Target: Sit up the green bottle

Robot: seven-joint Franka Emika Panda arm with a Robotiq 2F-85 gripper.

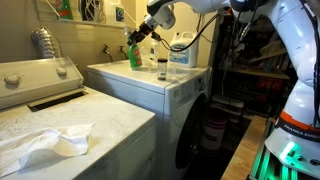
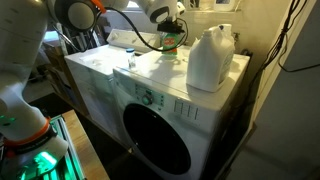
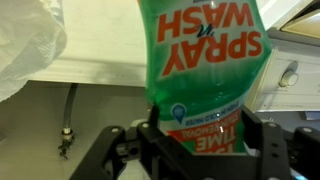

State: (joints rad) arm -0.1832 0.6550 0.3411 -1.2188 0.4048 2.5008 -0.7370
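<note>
The green bottle (image 1: 134, 55) stands upright on the back of the white washer top (image 1: 150, 80), held by my gripper (image 1: 138, 38) from above. In the wrist view the bottle (image 3: 205, 60) fills the frame, its "Spray n Wash" label upside down, and my gripper's (image 3: 197, 125) two black fingers press on both its sides. In an exterior view the bottle (image 2: 175, 42) shows only partly behind my gripper (image 2: 170, 30) near the wall.
A big white jug with blue label (image 1: 181, 50) (image 2: 210, 58) stands on the washer. A slim clear bottle (image 1: 162, 67) (image 2: 131, 62) stands near it. A second machine (image 1: 60, 120) with a white cloth (image 1: 40, 145) sits beside.
</note>
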